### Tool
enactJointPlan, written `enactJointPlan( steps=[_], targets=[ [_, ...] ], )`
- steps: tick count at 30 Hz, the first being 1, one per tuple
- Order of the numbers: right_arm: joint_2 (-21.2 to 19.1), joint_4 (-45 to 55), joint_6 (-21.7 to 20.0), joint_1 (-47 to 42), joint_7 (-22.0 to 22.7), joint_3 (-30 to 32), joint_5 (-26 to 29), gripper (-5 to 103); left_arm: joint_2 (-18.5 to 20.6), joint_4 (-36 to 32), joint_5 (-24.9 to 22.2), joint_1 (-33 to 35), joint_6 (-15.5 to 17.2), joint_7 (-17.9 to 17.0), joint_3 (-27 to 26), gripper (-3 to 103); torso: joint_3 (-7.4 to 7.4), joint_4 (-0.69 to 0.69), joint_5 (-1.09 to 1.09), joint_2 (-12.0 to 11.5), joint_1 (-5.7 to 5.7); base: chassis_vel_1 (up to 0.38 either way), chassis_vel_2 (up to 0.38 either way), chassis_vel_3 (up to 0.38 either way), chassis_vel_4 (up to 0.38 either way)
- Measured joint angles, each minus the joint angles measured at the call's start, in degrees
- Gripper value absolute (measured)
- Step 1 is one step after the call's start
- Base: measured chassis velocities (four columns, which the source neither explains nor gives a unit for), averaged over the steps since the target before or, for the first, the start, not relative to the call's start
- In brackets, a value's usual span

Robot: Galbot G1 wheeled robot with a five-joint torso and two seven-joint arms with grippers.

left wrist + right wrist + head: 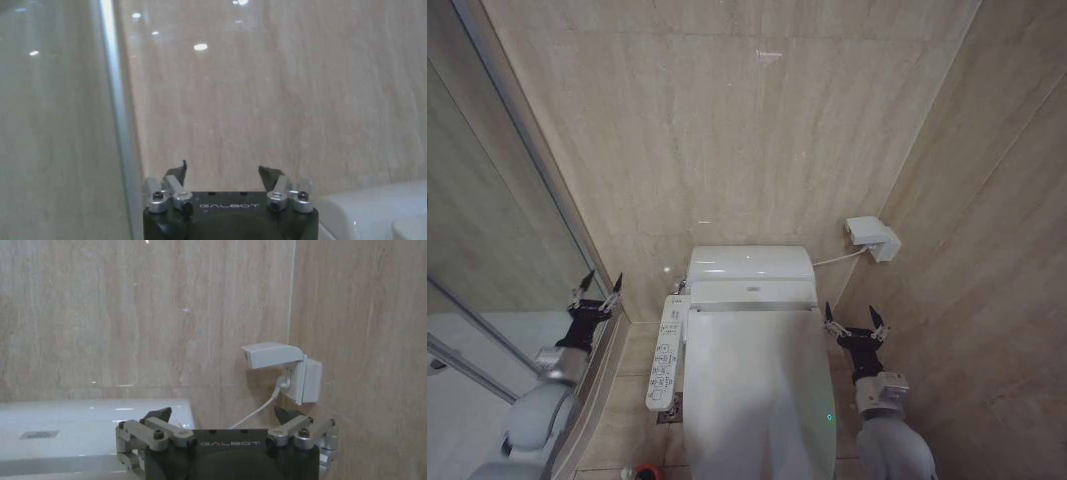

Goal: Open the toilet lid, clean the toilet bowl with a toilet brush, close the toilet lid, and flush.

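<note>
All 4 steps are done, as far as I can judge. The toilet lid (pixel 757 390) lies flat and shut over the toilet bowl (pixel 689 400), so I see nothing of the bowl's inside, only a sliver of white body under the lid's edge. The button panel (pixel 665 360) sticks out along the toilet's side nearest my left arm. Behind the lid sits the tank (pixel 749 264), against the tiled wall.

My left hand (pixel 598 284) hangs in the air beside the toilet, between it and the glass shower partition (pixel 517 190), fingers spread apart and holding nothing. My right hand (pixel 855 317) hovers on the other side, just beside the lid's edge but not touching it, fingers likewise apart and empty. From my right wrist I look over that hand (pixel 223 415) toward the wall socket (pixel 293 372) and its white cable.

Down by the floor, near the toilet's base on my left, a small red thing (pixel 645 472) pokes into view; I take it for the holder of the toilet brush, though I can't make out the handle.

So only bringing my left hand back to rest remains.
</note>
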Motion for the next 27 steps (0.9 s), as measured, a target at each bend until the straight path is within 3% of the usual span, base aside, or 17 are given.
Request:
enactJointPlan(
  steps=[1,2,10,11,27],
  targets=[
    [0.0,0.0,0.0,0.0,0.0,0.0,0.0,100,0.0,0.0,0.0,0.0,0.0,0.0,0.0,50,0.00,0.00,0.00,0.0,0.00,0.000,0.000,0.000,0.000],
    [0.0,0.0,0.0,0.0,0.0,0.0,0.0,100,-0.9,-1.6,-0.9,1.6,0.5,-0.3,-0.8,77,0.00,0.00,0.01,0.0,0.00,0.000,0.000,0.000,0.000],
    [0.0,0.0,0.0,0.0,0.0,0.0,0.0,100,-3.9,-6.3,-3.4,7.7,1.3,-0.5,-2.4,77,0.00,-0.01,0.01,0.0,0.00,0.000,0.000,0.000,0.000],
    [0.0,0.0,0.0,0.0,0.0,0.0,0.0,100,-4.2,-6.6,-3.7,8.1,1.4,-0.4,-2.4,100,0.00,0.00,0.01,0.0,0.00,0.000,0.000,0.000,0.000],
    [0.0,0.0,0.0,0.0,0.0,0.0,0.0,100,-7.4,-7.2,1.5,10.2,-1.8,-2.8,6.4,100,0.01,0.00,0.00,0.0,0.01,0.000,0.000,0.000,0.000]
  ],
)
